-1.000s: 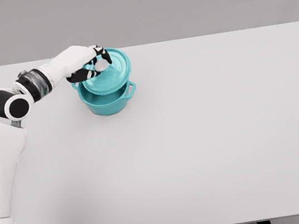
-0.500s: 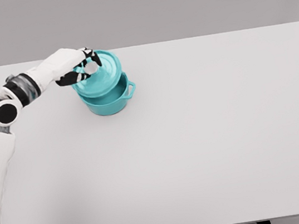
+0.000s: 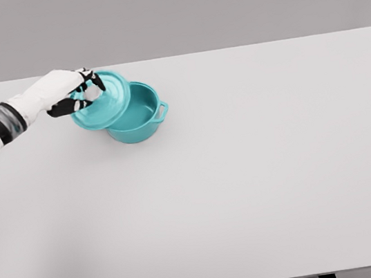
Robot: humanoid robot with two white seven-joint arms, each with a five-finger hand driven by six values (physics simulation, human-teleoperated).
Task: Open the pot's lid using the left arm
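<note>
A teal pot (image 3: 139, 118) with side handles stands on the white table (image 3: 246, 172), left of the middle at the back. Its inside shows, uncovered on the right. The round teal lid (image 3: 103, 101) hangs tilted over the pot's left rim, lifted off it. My left hand (image 3: 84, 92) is shut on the lid's knob, its black fingers curled over the lid's top. The white left arm reaches in from the picture's left edge. No right arm shows.
The table's far edge runs just behind the pot. Dark table legs show at the bottom edge.
My left hand has carried the lid up and to the left, off the pot. The pot's opening, covered a second ago, now shows. The pot stays in place.
</note>
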